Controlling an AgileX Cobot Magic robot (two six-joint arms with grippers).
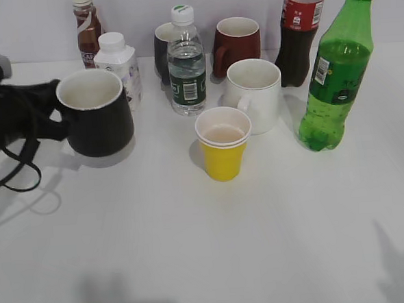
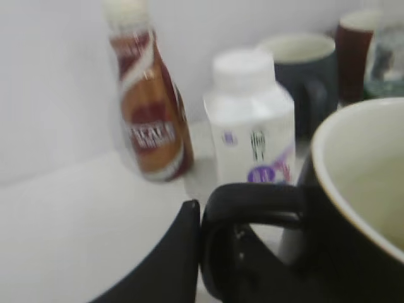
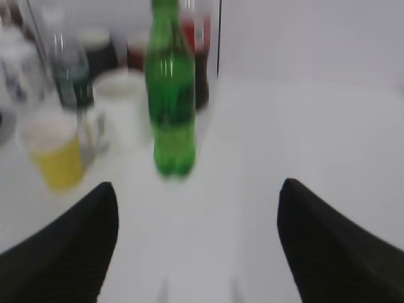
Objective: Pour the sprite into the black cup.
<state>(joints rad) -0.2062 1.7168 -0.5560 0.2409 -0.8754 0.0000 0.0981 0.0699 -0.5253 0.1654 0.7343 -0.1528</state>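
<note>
Left hand (image 1: 52,112) at black cup's (image 1: 97,113) handle, gripping it. Right hand (image 3: 197,243) spread wide, facing sprite (image 3: 169,95) upright on tabletop (image 1: 208,247).

The left arm (image 1: 7,108) is covered in black, with a grey block on top and thin black cables (image 1: 15,173) looped under it. Matte black tapered fingers (image 3: 69,252) are seen on the right gripper (image 3: 196,246).

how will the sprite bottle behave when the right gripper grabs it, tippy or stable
The sprite bottle is tall and narrow, so a high push would probably tip it. Its thin plastic may flex when squeezed. The liquid showing inside likely adds weight and could slosh.
</note>
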